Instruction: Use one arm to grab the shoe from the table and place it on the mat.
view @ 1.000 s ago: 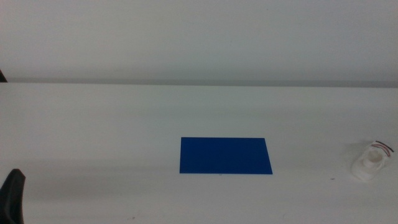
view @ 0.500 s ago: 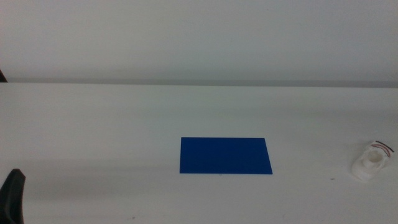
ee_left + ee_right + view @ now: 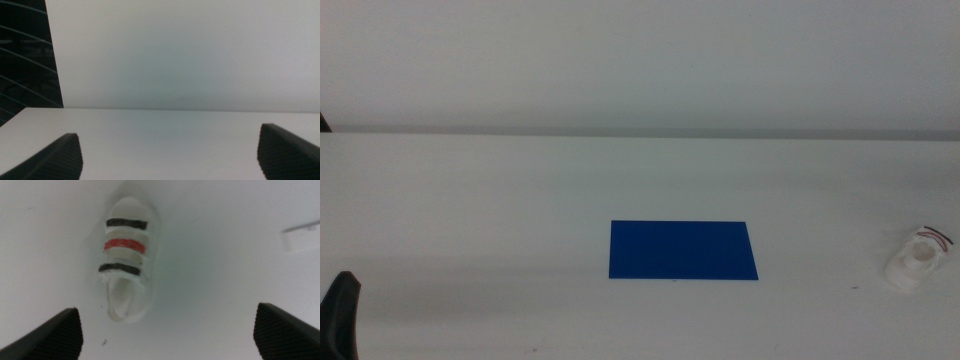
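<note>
The right gripper (image 3: 167,330) (wide open, holding nothing) hung with the shoe (image 3: 126,260) off-center, so it might miss.

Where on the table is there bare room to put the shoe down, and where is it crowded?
The mat is bare all over. The table is bare between the mat and the left gripper, and between the mat and the shoe. Nowhere is crowded. The right gripper is open above the shoe.
</note>
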You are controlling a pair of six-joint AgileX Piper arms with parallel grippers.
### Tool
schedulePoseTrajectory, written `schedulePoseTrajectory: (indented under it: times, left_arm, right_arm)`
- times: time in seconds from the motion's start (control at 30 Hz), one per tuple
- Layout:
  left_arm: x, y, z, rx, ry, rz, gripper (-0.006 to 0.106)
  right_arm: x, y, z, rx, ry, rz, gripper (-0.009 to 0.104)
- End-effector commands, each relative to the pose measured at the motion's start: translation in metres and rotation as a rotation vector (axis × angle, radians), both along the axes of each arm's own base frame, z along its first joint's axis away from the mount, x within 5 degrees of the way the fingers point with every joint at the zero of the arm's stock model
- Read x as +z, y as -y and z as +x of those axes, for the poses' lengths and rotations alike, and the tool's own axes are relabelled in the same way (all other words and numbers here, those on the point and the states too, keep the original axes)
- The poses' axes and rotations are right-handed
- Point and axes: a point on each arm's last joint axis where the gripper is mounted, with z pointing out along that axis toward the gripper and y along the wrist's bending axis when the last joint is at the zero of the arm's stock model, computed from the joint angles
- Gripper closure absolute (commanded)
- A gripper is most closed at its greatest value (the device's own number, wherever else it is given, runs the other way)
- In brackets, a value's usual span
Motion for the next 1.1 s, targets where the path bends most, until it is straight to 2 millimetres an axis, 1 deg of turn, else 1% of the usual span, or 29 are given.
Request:
schedulePoseTrajectory:
  times: [0.0,0.17,0.33,0.57,0.93,1.0,1.07]
  left_arm:
    - [-0.011,0.000,-0.001,0.000,0.015,-0.006,0.007]
    - [-0.011,0.000,-0.001,0.000,0.015,-0.006,0.007]
    - [-0.011,0.000,-0.001,0.000,0.015,-0.006,0.007]
    - [-0.011,0.000,-0.001,0.000,0.015,-0.006,0.007]
    - [-0.011,0.000,-0.001,0.000,0.015,-0.006,0.007]
    - [-0.011,0.000,-0.001,0.000,0.015,-0.006,0.007]
    - [-0.011,0.000,-0.001,0.000,0.015,-0.006,0.007]
  right_arm:
    - [-0.011,0.003,0.016,0.010,-0.033,0.042,0.006]
    - [-0.035,0.008,0.041,0.003,-0.075,0.080,0.007]
    - [-0.052,0.011,0.057,-0.011,-0.045,0.091,0.007]
    - [-0.072,0.010,0.068,-0.031,-0.036,0.120,0.013]
    - [-0.099,-0.013,0.080,0.025,-0.076,0.138,0.014]
    - [-0.104,-0.012,0.081,0.022,-0.090,0.142,0.015]
    - [-0.109,-0.012,0.081,0.021,-0.103,0.145,0.019]
